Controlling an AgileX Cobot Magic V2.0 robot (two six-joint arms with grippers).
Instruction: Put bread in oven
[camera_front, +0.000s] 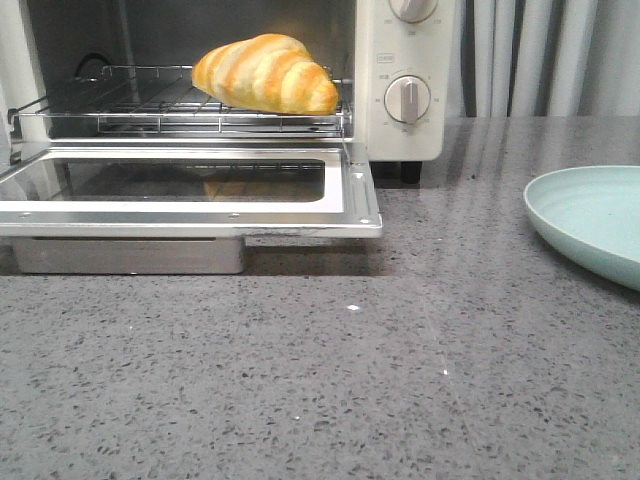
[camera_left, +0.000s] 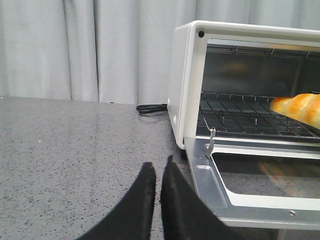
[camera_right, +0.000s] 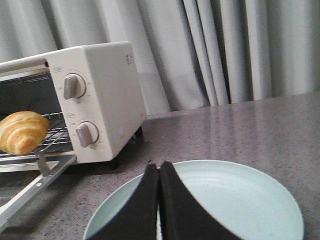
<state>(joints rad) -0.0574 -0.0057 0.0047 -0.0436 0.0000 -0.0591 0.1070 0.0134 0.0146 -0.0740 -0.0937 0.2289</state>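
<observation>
The bread (camera_front: 265, 73), a glossy golden croissant-shaped roll, lies on the wire rack (camera_front: 150, 110) inside the cream-white oven (camera_front: 395, 140), toward its right side. It also shows in the left wrist view (camera_left: 300, 109) and the right wrist view (camera_right: 22, 131). The oven door (camera_front: 355, 195) hangs open and flat. My left gripper (camera_left: 158, 169) is shut and empty, low over the counter beside the door's left corner. My right gripper (camera_right: 158, 167) is shut and empty above a pale green plate (camera_right: 240, 200). Neither gripper shows in the front view.
The pale green plate (camera_front: 590, 225) sits at the right edge of the grey speckled counter (camera_front: 350, 380). The oven's dials (camera_front: 407, 99) face front on its right side. A black power cord (camera_left: 152, 108) lies behind the oven's left side. Grey curtains hang behind.
</observation>
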